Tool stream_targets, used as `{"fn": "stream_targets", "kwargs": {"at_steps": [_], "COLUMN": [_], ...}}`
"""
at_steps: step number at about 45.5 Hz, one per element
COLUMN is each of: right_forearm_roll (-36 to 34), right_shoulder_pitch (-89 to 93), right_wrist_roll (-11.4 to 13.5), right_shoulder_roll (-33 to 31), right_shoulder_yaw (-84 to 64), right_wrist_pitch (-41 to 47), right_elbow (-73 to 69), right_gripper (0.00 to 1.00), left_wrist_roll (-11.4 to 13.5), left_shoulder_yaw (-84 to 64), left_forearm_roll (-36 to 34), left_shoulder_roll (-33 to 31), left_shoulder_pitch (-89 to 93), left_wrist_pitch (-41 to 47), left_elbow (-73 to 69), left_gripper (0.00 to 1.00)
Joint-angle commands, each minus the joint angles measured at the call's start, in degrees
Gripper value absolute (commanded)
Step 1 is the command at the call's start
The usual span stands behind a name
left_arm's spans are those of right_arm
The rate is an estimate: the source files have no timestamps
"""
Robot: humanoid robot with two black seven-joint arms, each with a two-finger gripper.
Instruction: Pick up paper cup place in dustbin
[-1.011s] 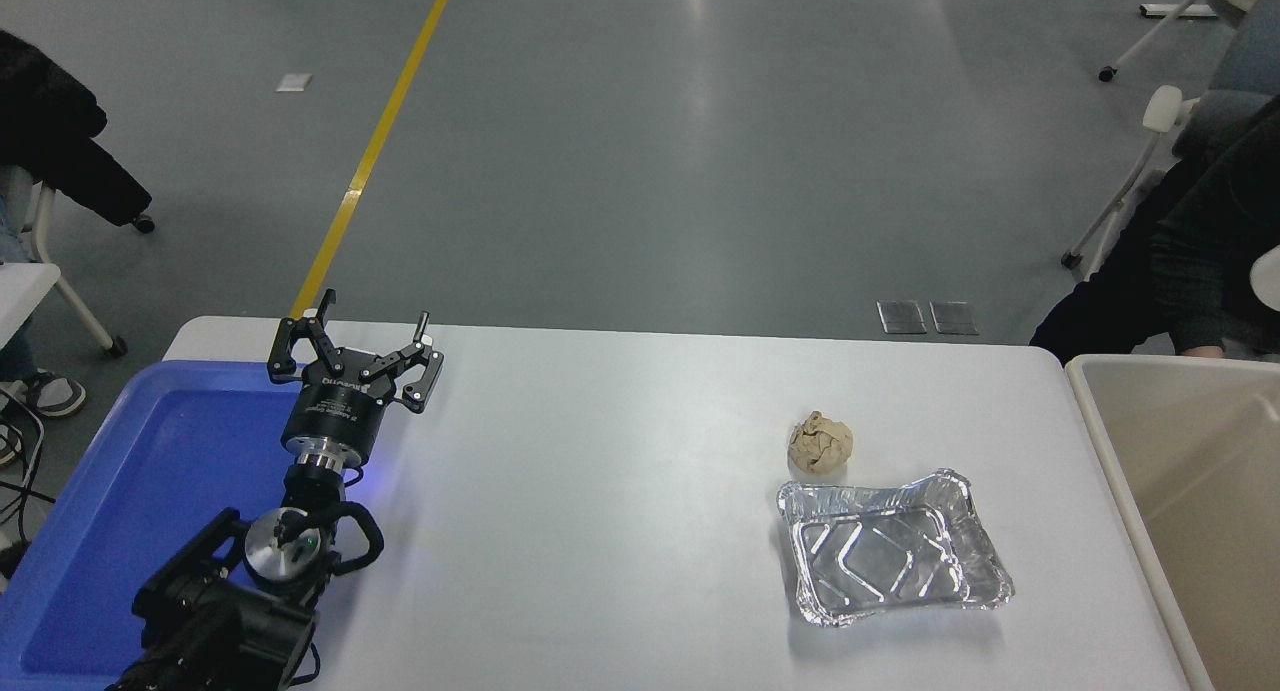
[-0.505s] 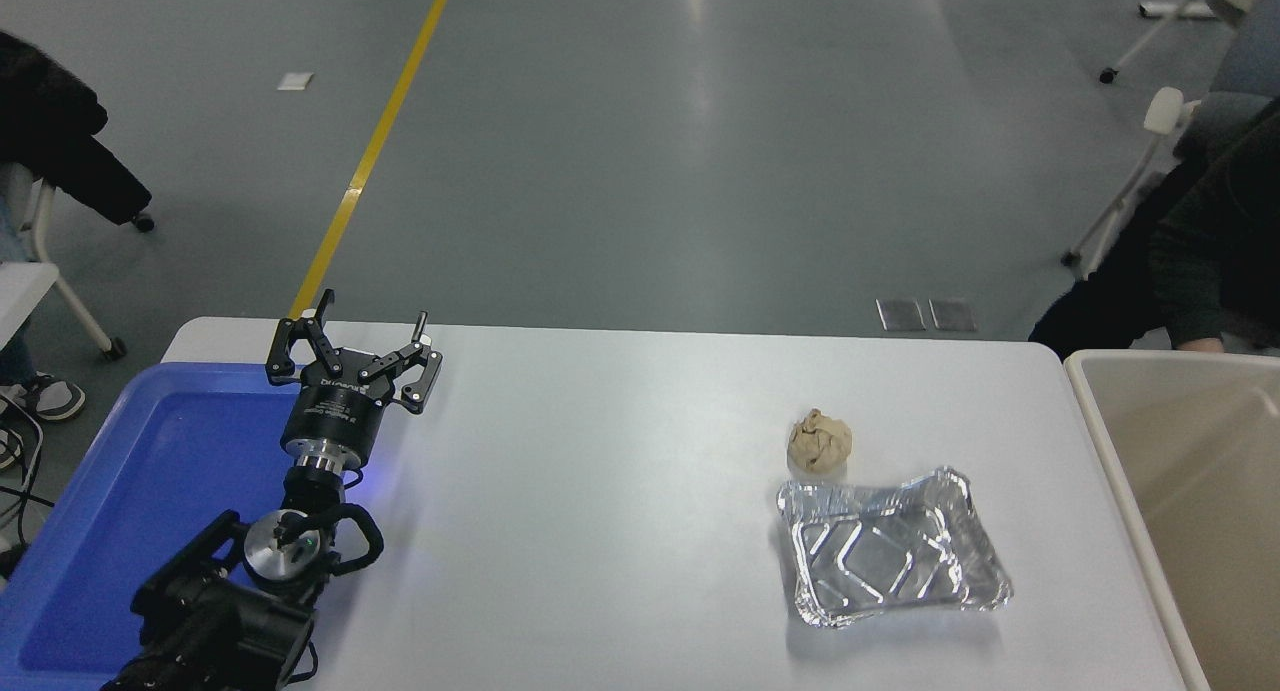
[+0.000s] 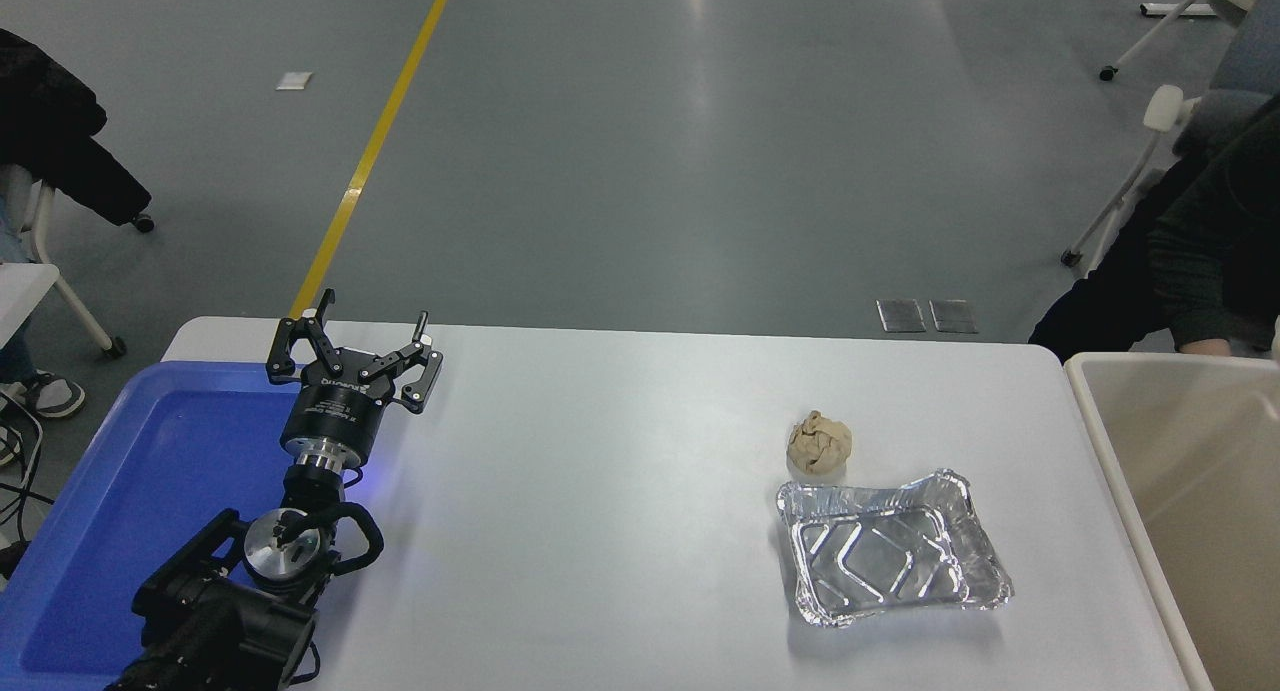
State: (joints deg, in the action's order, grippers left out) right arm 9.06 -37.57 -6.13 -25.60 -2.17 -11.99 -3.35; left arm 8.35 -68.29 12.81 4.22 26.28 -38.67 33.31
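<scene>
White table (image 3: pixel 620 531) | one dustbin (image 3: pixel 1190 471) | one foil tray (image 3: pixel 893 549) | one paper ball (image 3: pixel 820 442) | left gripper (image 3: pixel 355 356) released

One crumpled tan paper ball (image 3: pixel 820 443); one silver rectangular foil tray (image 3: pixel 893 548); one blue plastic tray (image 3: pixel 130 491); one beige plastic bin (image 3: pixel 1190 491); one black robot gripper (image 3: pixel 352 343); one white table (image 3: pixel 600 491); two people (image 3: pixel 1190 261).

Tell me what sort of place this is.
Probably a robotics lab or test hall: a bare grey floor with a yellow line, wheeled chairs at the edges, and a white table set with a blue tray, foil tray and dustbin.
</scene>
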Motion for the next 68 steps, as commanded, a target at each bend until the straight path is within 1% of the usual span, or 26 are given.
{"fn": "stream_targets", "kwargs": {"at_steps": [1, 6, 9, 18, 26, 31, 32, 33, 34, 35, 37, 53, 57, 63, 68], "right_forearm_roll": [-2.11, -4.04, -5.54, -5.81, -5.81, -5.72, -5.8, -5.72, -5.8, -5.81, -5.72, -5.63, -5.19, -4.58, -4.05], "right_shoulder_pitch": [4.87, 5.49, 6.28, 8.3, 11.9, 12.61, 12.61, 12.52, 12.61, 12.52, 12.35, 9.01, 7.6, 3.82, -0.48], "right_wrist_roll": [0.33, 1.65, 2.0, 2.0, 1.92, 1.65, 1.65, 1.57, 1.48, 1.48, 1.39, 1.48, 1.39, 1.39, 1.48], "right_shoulder_roll": [4.16, 4.33, 4.25, 3.98, 3.89, 4.25, 4.33, 4.33, 4.33, 4.42, 4.51, 3.81, 3.55, -1.98, -7.34], "right_shoulder_yaw": [6.38, 6.91, 7.09, 7.52, 12.8, 13.15, 13.15, 13.15, 13.15, 13.24, 13.24, 12.01, 11.48, 10.25, 5.78], "right_wrist_pitch": [-2.16, -1.81, -1.46, -1.1, -0.93, -0.84, -0.93, -0.93, -1.1, -1.19, -1.19, -0.75, -0.66, -0.84, -0.84], "right_elbow": [1.41, 1.41, 1.41, 1.41, 1.41, 1.41, 1.41, 1.5, 1.5, 1.5, 1.59, 1.06, -1.74, -7.8, -14.65], "right_gripper": [0.0, 0.0, 0.0, 0.0, 0.0, 0.0, 0.02, 0.2, 0.47, 0.68, 0.99, 1.0, 1.0, 1.0, 1.0], "left_wrist_roll": [0.0, 0.0, 0.0, 0.0, 0.0, 0.0, 0.0, 0.0, 0.0, 0.0, 0.0, 0.0, 0.0, 0.0, 0.0], "left_shoulder_yaw": [0.0, 0.0, 0.0, 0.0, 0.0, 0.0, 0.0, 0.0, 0.0, 0.0, 0.0, 0.0, 0.0, 0.0, 0.0], "left_forearm_roll": [-0.07, 0.02, -0.07, -0.07, -0.07, -0.07, -0.16, -0.07, -0.07, -0.07, -0.07, -0.07, -0.07, -0.07, -0.07], "left_shoulder_roll": [0.0, 0.0, 0.0, 0.0, -0.08, 0.0, 0.0, 0.0, 0.0, 0.0, 0.0, 0.0, 0.0, 0.0, 0.0], "left_shoulder_pitch": [0.0, 0.0, 0.0, 0.0, 0.0, 0.0, 0.0, 0.0, 0.0, 0.0, 0.0, 0.0, 0.0, 0.0, 0.0], "left_wrist_pitch": [0.0, 0.0, 0.0, 0.0, 0.0, 0.0, -0.09, -0.09, -0.09, -0.09, -0.09, -0.09, -0.09, -0.01, -0.09], "left_elbow": [0.0, -0.09, 0.0, 0.0, 0.0, 0.0, 0.0, 0.0, 0.0, -0.08, 0.0, 0.0, -0.08, 0.0, 0.0], "left_gripper": [0.99, 0.99, 0.99, 0.99, 0.99, 0.99, 0.99, 0.99, 0.99, 0.99, 0.99, 0.99, 0.99, 0.99, 0.99]}}
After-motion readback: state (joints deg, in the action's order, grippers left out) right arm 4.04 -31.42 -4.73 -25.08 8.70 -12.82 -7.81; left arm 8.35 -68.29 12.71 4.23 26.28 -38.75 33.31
